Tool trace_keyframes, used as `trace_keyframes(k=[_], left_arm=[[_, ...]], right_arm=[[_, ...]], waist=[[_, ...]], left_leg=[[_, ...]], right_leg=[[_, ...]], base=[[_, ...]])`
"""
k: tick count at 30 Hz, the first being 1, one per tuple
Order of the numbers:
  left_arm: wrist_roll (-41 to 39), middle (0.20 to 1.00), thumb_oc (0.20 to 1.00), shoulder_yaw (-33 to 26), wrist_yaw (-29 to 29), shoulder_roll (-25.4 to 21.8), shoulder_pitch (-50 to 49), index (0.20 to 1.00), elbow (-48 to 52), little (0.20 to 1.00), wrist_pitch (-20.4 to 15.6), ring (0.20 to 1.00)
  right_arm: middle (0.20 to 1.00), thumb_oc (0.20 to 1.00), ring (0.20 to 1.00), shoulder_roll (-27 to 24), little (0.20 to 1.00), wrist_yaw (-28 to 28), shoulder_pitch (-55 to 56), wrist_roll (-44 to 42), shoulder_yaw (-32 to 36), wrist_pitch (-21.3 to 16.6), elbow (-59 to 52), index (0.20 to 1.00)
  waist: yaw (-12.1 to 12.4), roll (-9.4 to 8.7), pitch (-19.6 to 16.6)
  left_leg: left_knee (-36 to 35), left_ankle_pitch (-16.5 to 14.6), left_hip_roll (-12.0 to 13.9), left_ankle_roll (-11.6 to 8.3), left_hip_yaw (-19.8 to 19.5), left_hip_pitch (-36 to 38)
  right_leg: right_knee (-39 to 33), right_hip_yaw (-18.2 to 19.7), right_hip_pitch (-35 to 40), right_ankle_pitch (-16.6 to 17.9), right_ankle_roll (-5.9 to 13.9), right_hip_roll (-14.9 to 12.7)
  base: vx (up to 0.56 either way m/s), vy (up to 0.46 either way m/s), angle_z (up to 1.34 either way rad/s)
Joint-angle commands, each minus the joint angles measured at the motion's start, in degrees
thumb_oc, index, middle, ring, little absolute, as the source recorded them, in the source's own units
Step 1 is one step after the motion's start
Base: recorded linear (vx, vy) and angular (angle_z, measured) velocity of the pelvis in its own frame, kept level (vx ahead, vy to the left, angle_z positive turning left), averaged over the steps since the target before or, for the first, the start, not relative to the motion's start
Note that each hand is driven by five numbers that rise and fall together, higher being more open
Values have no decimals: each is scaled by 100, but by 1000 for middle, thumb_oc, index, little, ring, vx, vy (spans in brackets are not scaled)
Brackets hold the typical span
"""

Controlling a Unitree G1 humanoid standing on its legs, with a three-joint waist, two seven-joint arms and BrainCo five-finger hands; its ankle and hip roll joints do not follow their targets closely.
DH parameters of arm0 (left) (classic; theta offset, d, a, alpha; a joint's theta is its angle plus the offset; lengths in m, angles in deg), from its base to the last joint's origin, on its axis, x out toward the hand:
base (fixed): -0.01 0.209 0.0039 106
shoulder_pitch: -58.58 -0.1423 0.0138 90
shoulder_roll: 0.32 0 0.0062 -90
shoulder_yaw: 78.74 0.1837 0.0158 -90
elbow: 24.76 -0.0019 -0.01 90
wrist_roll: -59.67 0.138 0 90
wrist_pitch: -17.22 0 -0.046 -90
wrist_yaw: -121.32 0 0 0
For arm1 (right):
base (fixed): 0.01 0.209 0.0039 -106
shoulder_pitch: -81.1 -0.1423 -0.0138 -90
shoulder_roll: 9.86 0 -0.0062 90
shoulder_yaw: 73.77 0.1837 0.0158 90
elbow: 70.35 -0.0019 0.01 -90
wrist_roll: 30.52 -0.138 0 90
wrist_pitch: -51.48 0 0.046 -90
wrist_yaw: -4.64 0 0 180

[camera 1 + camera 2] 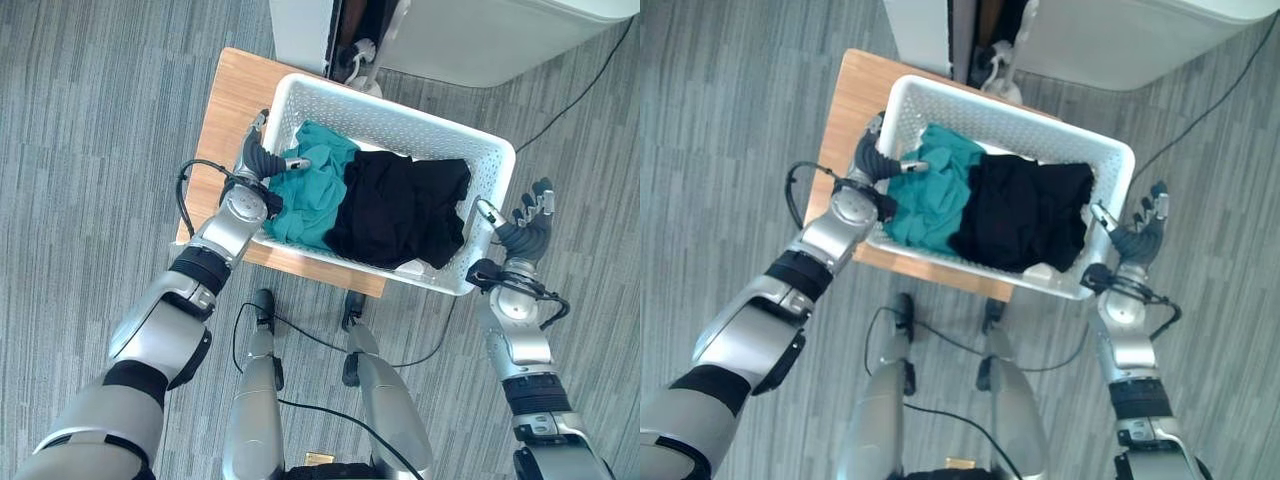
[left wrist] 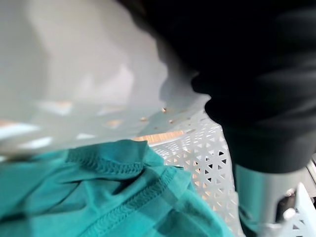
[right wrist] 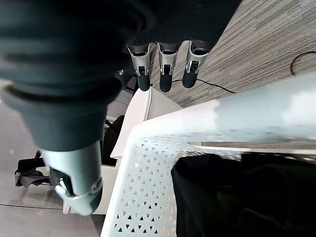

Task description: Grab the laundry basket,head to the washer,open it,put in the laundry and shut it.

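The white perforated plastic laundry basket [image 1: 400, 130] sits on a small light-brown wooden table [image 1: 225, 110], its right end overhanging the table's edge above the grey striped carpet floor [image 1: 90, 120]. Inside the basket, a crumpled teal garment [image 1: 310, 195] fills the left half and a black garment [image 1: 405, 205] the right half, the two touching in the middle.

The left hand [image 1: 262, 160] is at the basket's left short wall: its thumb reaches over the rim and lies on the teal garment, while its fingers are on the outer side of that wall, so the rim runs between thumb and fingers. The left wrist view shows the white wall and the teal cloth very close, but whether the fingers actually clamp the rim I cannot tell.

The right hand [image 1: 525, 230] is just beside the basket's right short wall, outside it, fingers [image 3: 165, 74] straight and spread upward, thumb pointing toward the rim. It holds nothing.

Beyond the basket, past the table's far edge, stands a white appliance [image 1: 480, 35].
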Motion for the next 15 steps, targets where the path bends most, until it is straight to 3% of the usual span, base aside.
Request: trace_keyframes(k=[1,15], left_arm=[[91,1000,1000,-173,37,157,110,1000,-404,1000,-92,1000],[222,1000,1000,-281,-20,-10,127,1000,-185,1000,-21,1000]], right_arm=[[1000,1000,1000,-269,1000,-12,262,42,253,-304,-384,1000],[1000,1000,1000,-517,1000,-12,-11,227,227,-45,258,1000]], waist=[[-110,61,-34],[-40,132,-34]], left_leg=[[798,-690,220,136,-64,-552],[832,-681,180,158,-107,-749]], right_leg=[[813,77,-287,-734,492,-516],[878,35,-438,-741,474,-541]], base=[[0,0,0],[-1,-2,1]])
